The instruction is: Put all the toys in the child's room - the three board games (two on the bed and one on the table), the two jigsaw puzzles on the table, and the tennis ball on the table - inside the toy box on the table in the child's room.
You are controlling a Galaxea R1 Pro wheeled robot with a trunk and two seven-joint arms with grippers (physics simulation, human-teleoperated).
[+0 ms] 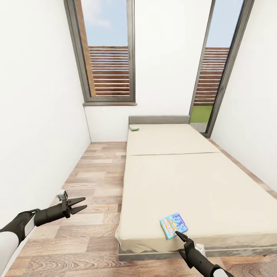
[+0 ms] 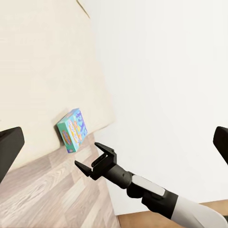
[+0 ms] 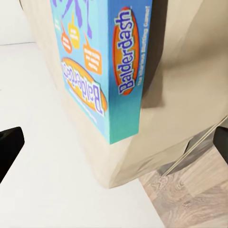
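- Near the foot of the bed (image 1: 200,184), at its near left corner, the blue board game (image 1: 174,225) is lying flat on the cream mattress, close to the edge; the right wrist view is reading "Balderdash" on its side.
- A second, small greenish box (image 1: 134,127) is sitting at the far left corner of the bed, by the grey headboard; too small to read, though I am taking it for the other bed game.
- Right gripper (image 1: 180,235) is pointing up at the blue box from just below the mattress edge, tip near the box's near side and apparently not touching it. In the left wrist view this gripper (image 2: 95,159) is showing jaws spread wide, nothing between them.
- Left gripper (image 1: 79,204) is hovering over the wood floor (image 1: 92,181) to the left of the bed, well apart from either box, jaws open and empty.
- Step in hand, as I judge it: the approach to pick up the blue game. No bed game is lifted yet.
- Next move is calling for the right jaws to straddle the box across its thin side. Since it is lying flat on soft bedding, coming in from the near edge, where the box is close to the overhang, looks the easier way to get a finger under it.
- Risk: a push from the tip may slide the box further onto the bed instead of seating it.
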